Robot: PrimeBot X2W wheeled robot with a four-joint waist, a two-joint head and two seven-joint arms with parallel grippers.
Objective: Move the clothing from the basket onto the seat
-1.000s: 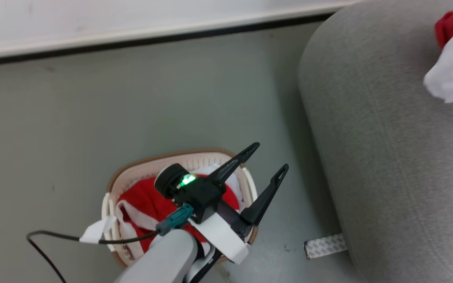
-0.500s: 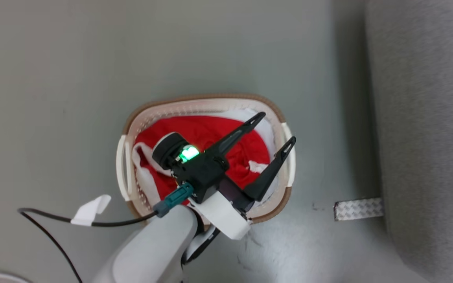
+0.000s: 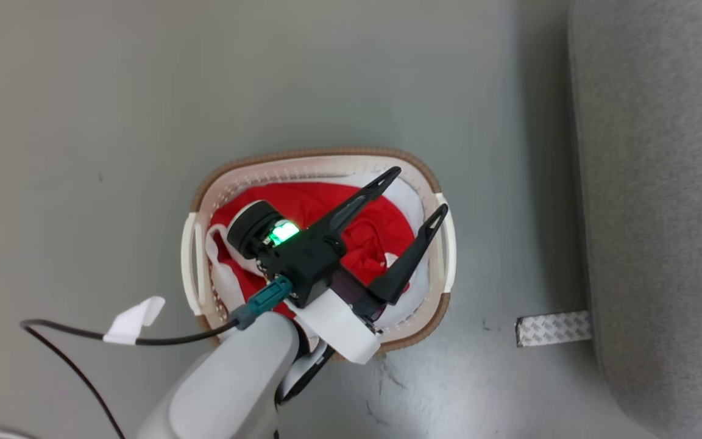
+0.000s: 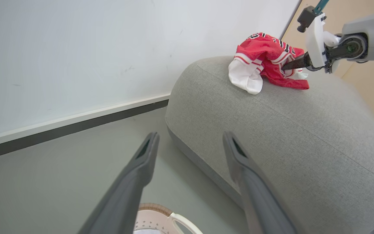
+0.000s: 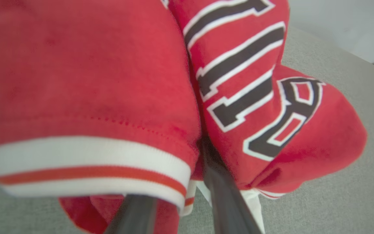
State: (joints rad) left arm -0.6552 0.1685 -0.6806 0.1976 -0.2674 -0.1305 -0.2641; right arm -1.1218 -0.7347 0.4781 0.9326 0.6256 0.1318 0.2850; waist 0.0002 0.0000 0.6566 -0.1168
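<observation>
From the head camera, far left, a black cable (image 3: 70,332) with a white tag hangs from my left arm above the grey floor (image 3: 113,122). Right of it, near the middle, stands the basket (image 3: 320,153), with red and white clothing (image 3: 308,204) heaped inside. My left gripper (image 3: 418,191) hangs over the basket's right half, its two dark fingers spread wide apart and holding nothing. Further right a strip of patterned tape (image 3: 552,329) lies on the floor, touching the seat (image 3: 662,244), which runs down the right edge. The left wrist camera looks across to the far end of that seat, where one red garment (image 4: 265,61) with black-and-white lettering lies crumpled. My right gripper (image 4: 287,66) is poked into its folds; cloth drapes over the fingers, so I cannot tell whether they are clamping it or letting go. I judge the task part done: one piece delivered, the basket's heap left to move.
</observation>
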